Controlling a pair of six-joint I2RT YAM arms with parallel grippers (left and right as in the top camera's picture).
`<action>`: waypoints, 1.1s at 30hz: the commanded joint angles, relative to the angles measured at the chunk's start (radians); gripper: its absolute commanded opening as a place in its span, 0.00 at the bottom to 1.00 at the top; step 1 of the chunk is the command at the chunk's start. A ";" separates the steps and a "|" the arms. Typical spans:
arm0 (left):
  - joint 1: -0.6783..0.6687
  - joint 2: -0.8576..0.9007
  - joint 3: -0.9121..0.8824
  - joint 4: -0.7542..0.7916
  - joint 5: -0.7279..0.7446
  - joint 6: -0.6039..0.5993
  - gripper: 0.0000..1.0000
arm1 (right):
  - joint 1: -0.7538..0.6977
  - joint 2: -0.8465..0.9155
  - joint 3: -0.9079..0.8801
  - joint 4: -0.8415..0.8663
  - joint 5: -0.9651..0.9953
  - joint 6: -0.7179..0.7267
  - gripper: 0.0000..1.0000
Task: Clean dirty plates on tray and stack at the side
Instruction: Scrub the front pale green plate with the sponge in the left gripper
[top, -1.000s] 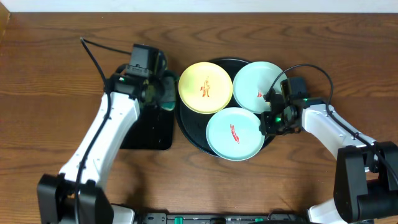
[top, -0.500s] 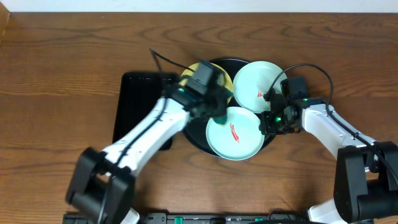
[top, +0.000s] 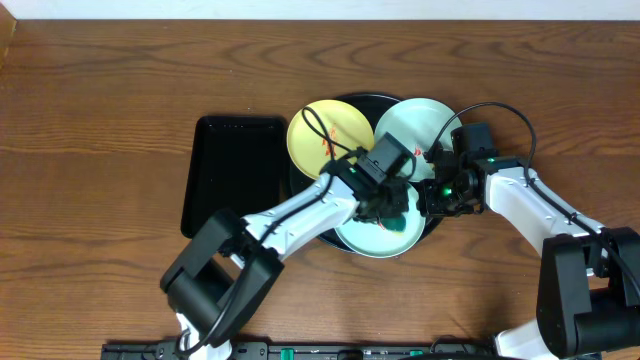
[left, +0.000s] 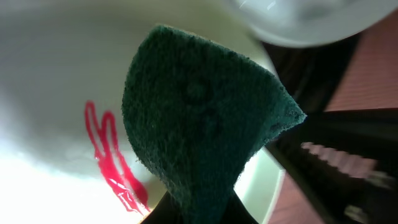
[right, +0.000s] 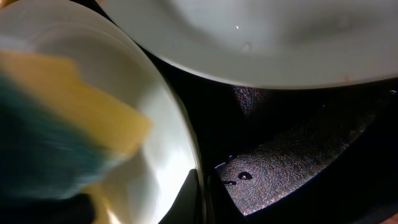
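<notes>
Three plates lie in the round tray (top: 298, 186): one yellow plate (top: 325, 130), one rear mint plate (top: 410, 130) and one front mint plate (top: 375, 240) that reaches the near rim. The left gripper (top: 395, 203) is clenched on a green sponge (left: 205, 124) beside that plate's red smear (left: 109, 155). The right gripper (top: 437, 192) pinches its edge. A rectangular tray (top: 235, 170) sits just beside the round one, and the table (top: 100, 120) extends beyond both.

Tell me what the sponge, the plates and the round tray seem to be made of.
Sponge: coarse matte green scouring fibre, with a yellow foam layer in the right wrist view. Plates: probably plastic, smooth with soft shine. Tray: black and glossy with speckled reflections, perhaps plastic or lacquer.
</notes>
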 joint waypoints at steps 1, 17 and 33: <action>0.012 0.033 0.006 -0.029 -0.044 -0.025 0.07 | 0.007 0.006 0.015 -0.002 -0.008 0.008 0.01; 0.105 -0.031 0.014 -0.219 -0.171 0.105 0.07 | 0.007 0.006 0.015 -0.005 -0.007 0.008 0.01; 0.044 -0.022 0.016 -0.045 -0.066 0.090 0.07 | 0.007 0.006 0.015 -0.005 -0.008 0.008 0.01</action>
